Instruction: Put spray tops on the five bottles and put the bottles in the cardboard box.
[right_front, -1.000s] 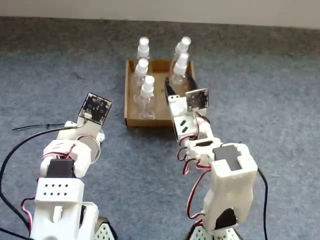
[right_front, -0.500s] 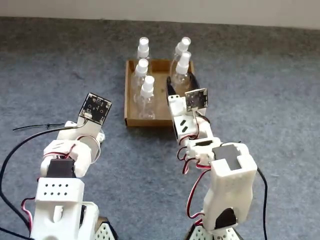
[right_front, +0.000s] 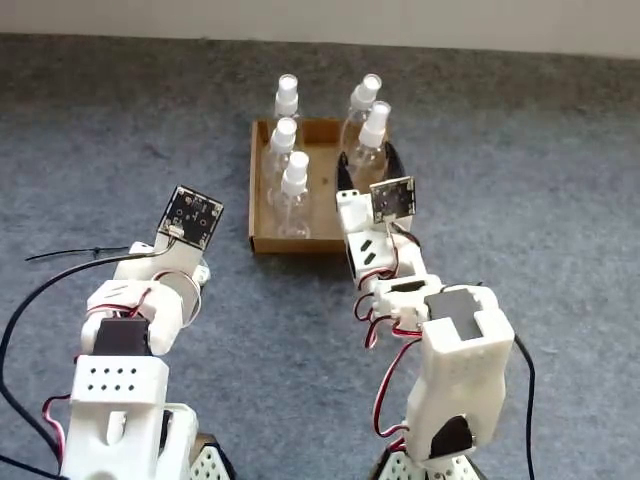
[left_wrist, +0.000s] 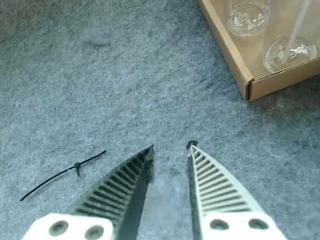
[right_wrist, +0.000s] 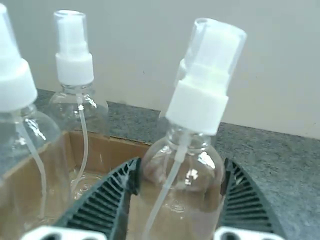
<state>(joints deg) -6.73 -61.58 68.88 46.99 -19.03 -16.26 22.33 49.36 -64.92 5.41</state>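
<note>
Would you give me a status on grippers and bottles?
Left gripper open, empty, over grey carpet. Right gripper part open around clear plastic bottle with white spray top, at right side of brown cardboard box. Thin black cable tie on carpet, clear of box.

The right gripper, part open around the bottle, shifts toward 3 o'clock in the high view, bringing the bottle nearer the cardboard box's 3 o'clock wall.

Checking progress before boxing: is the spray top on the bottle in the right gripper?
On. A white spray top caps the clear bottle between the right gripper's open jaws.
</note>
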